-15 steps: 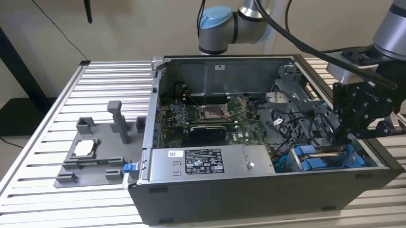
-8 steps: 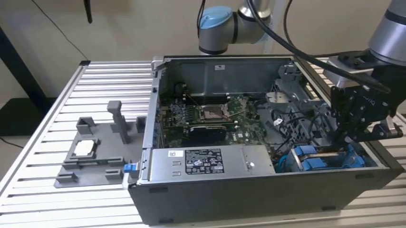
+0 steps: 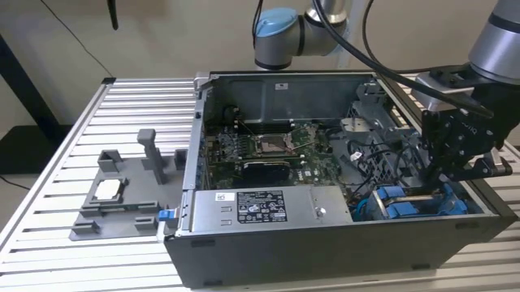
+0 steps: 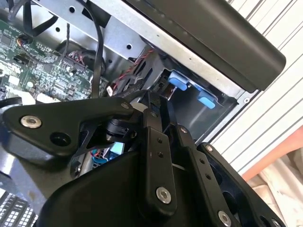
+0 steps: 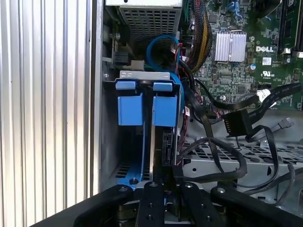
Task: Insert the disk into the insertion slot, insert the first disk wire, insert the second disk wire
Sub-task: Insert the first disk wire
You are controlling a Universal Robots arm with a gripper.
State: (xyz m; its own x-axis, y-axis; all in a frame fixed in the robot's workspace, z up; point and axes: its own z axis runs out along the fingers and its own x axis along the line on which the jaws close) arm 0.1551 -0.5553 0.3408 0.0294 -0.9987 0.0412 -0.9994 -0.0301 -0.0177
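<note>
one arm: seen reaching down into the open computer case (image 3: 325, 255) at the exterior view's right.
gripper (image 5: 163, 176): set over the drive cage; its fingers are seen clenched on the disk's near edge.
disk (image 5: 161, 146): held on edge, partly sunk into the insertion slot (image 5: 108, 142).
blue brackets (image 5: 130, 109): seen at the slot's mouth, just beside the disk.
black plug (image 5: 236, 122): left loose on perforated grey metal, apart from the disk.
power-supply box (image 3: 260, 207): seated in the case, beside the cage.
slatted table (image 3: 49, 182): the case is carried on it; a grey fixture (image 3: 122, 194) is set near.
</note>
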